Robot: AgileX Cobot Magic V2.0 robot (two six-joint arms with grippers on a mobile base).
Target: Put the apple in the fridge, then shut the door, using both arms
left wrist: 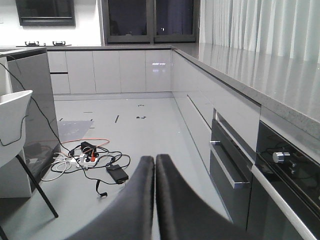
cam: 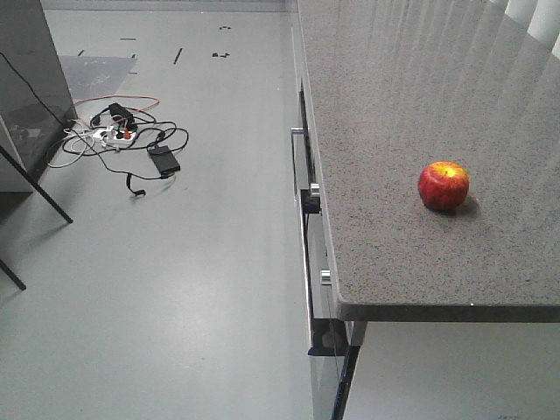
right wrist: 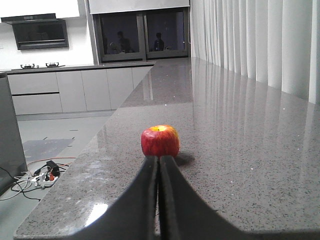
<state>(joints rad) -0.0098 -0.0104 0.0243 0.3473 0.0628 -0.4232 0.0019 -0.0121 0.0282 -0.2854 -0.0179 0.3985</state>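
Note:
A small red apple with a yellow patch at its stem sits alone on the speckled grey countertop, near the front edge. In the right wrist view the apple lies straight beyond my right gripper, which is shut with nothing in it. The front view shows no gripper near the apple, so they are apart. My left gripper is also shut and empty, hanging over the kitchen floor beside the counter's drawers. The fridge and its door are out of view.
A tangle of cables with a power strip lies on the floor at the left. A plain dark grey block stands at the far left, a white chair beside it. Oven and drawer handles project below the counter edge.

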